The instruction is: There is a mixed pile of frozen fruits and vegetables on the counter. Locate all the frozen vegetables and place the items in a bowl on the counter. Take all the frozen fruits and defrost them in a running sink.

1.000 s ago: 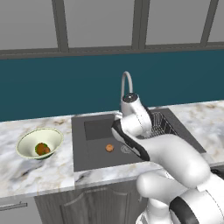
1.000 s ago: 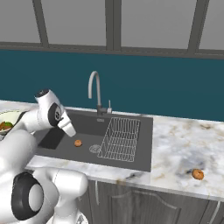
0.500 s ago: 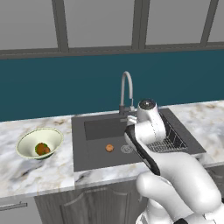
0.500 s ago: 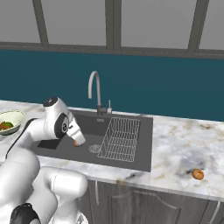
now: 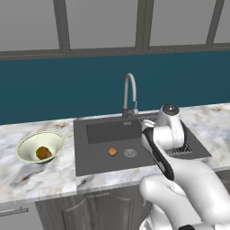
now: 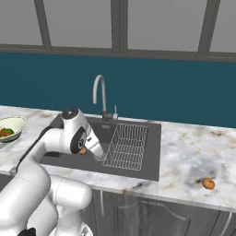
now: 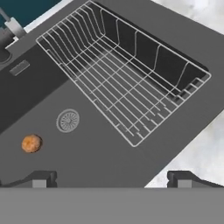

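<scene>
Arm over the sink (image 5: pixel 96 152), one orange fruit (image 5: pixel 112 152) in the basin, another (image 6: pixel 208 184) out on the counter (image 6: pixel 193 156).

The gripper (image 7: pixel 111 178) shows two tips set wide apart, nothing between them. The arm partly hides the wire rack (image 7: pixel 131 83). Bowl (image 5: pixel 39 145) near the counter's left end holds green and brown-orange pieces, hard to separate. Basin floor around the drain (image 7: pixel 68 120) lies open.

My arm covers part of the wire rack (image 5: pixel 179 146) in the left base view. The bowl (image 6: pixel 13 126) is cut by the right base view's edge, its contents (image 6: pixel 6 132) too small to identify. The faucet (image 7: pixel 8 26) is cropped in the hand view.
</scene>
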